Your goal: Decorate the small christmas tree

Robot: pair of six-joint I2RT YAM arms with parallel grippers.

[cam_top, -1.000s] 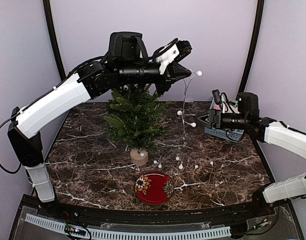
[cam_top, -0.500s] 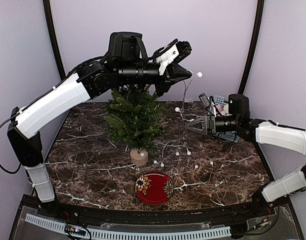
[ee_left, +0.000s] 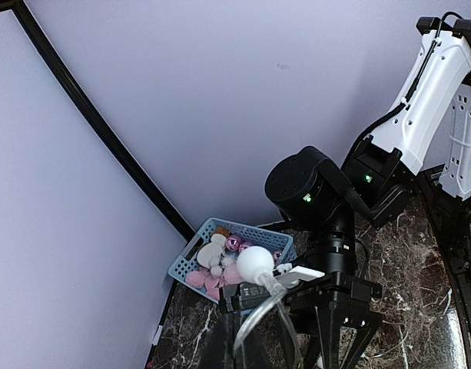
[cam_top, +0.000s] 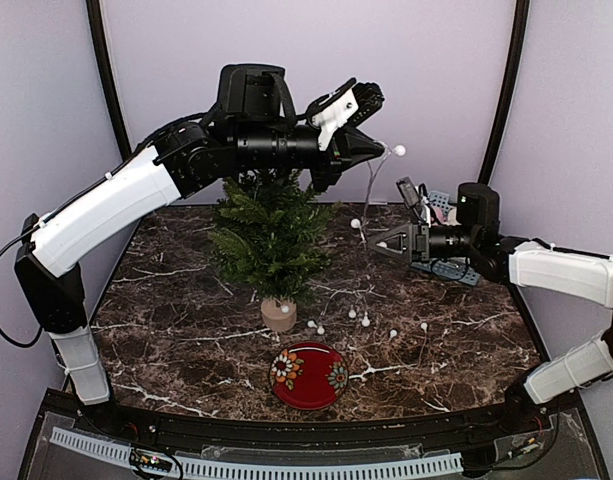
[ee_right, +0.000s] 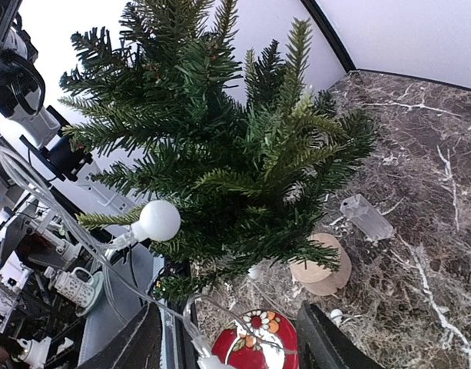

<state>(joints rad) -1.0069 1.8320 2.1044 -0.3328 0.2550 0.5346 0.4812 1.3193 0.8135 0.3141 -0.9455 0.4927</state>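
The left end effector (cam_top: 371, 140) is raised above the treetop with its jaws closed on a string of lights (cam_top: 368, 200). One white bulb (cam_top: 397, 149) sticks out just past its tip, and the clear wire hangs down from there towards the surface (cam_top: 186, 300). The right end effector (cam_top: 378, 243) reaches in from the right, level with the tree's middle. Its jaws stand partly apart, and in the right wrist view the wire runs between its fingers (ee_right: 147, 338) without being pinched.

The small christmas tree (cam_top: 271, 235) stands upright on the dark marble surface, left of centre and below the left arm. It has dense dark green needle branches with paler tips, on a short round stump base (cam_top: 278, 315) of light wood. There is one tree.

To the right of the stump, at least six bulbs of the same string lie scattered on the surface; the exact number is hard to tell. One red dish (cam_top: 309, 375) with a flower pattern lies near the front edge, just in front of the stump. One small clear block (ee_right: 366, 217) lies beside the stump. One blue basket (ee_left: 220, 261), holding pink and white ornaments, sits at the far right corner behind the right arm
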